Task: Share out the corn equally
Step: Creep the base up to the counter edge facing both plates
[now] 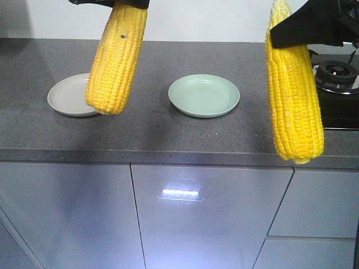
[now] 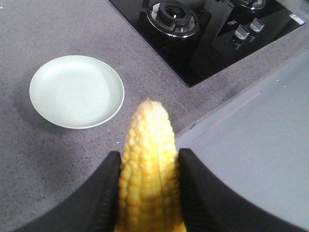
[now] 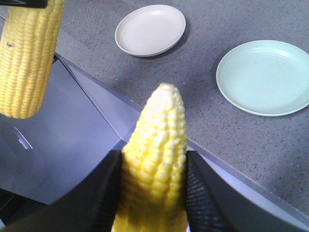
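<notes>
Two corn cobs hang upright above the counter's front. My left gripper (image 1: 112,3) is shut on the top of the left corn (image 1: 116,56), which dangles in front of the white plate (image 1: 64,95). In the left wrist view that corn (image 2: 147,125) is clamped between the left gripper's (image 2: 149,154) black fingers. My right gripper (image 1: 283,32) is shut on the right corn (image 1: 294,95), which hangs past the counter edge. The right wrist view shows its corn (image 3: 161,121) squeezed in the right gripper (image 3: 153,155). A green plate (image 1: 203,95) lies bare mid-counter.
A black gas stove (image 1: 336,78) with burners and knobs (image 2: 241,31) occupies the counter's right end. Grey cabinet fronts (image 1: 207,218) drop below the counter edge. In the right wrist view the white plate (image 3: 149,30), green plate (image 3: 263,77) and the other cob (image 3: 29,53) show.
</notes>
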Robot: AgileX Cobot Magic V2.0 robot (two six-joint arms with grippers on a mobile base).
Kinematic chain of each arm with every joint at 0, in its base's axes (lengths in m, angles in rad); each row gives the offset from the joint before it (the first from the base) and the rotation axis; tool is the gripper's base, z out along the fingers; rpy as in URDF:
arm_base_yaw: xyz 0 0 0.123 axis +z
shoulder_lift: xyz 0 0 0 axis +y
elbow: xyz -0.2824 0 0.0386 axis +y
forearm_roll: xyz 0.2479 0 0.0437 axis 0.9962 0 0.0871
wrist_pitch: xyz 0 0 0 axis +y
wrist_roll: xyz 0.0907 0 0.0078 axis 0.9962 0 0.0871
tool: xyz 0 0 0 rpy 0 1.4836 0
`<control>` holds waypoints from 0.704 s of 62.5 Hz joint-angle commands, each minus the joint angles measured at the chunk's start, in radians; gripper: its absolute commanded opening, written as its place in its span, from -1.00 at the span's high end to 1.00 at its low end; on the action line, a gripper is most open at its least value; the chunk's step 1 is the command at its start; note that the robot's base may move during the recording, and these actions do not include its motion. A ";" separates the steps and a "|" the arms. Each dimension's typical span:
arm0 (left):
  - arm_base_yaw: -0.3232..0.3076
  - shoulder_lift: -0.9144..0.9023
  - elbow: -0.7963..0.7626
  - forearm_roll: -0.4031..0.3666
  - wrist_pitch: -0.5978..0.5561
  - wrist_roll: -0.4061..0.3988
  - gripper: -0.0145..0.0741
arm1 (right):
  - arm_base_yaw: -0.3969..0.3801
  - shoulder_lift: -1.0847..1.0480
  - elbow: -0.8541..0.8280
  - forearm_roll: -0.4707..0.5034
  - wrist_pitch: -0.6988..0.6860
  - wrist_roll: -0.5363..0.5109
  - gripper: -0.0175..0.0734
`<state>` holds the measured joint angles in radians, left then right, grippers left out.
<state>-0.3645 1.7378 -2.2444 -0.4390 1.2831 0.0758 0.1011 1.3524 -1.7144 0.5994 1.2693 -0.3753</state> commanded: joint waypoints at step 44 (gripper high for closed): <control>0.001 -0.041 -0.020 -0.033 -0.026 -0.006 0.69 | -0.006 -0.020 -0.027 0.038 -0.036 -0.005 0.62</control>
<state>-0.3645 1.7378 -2.2444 -0.4390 1.2831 0.0758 0.1011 1.3524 -1.7144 0.5994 1.2693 -0.3753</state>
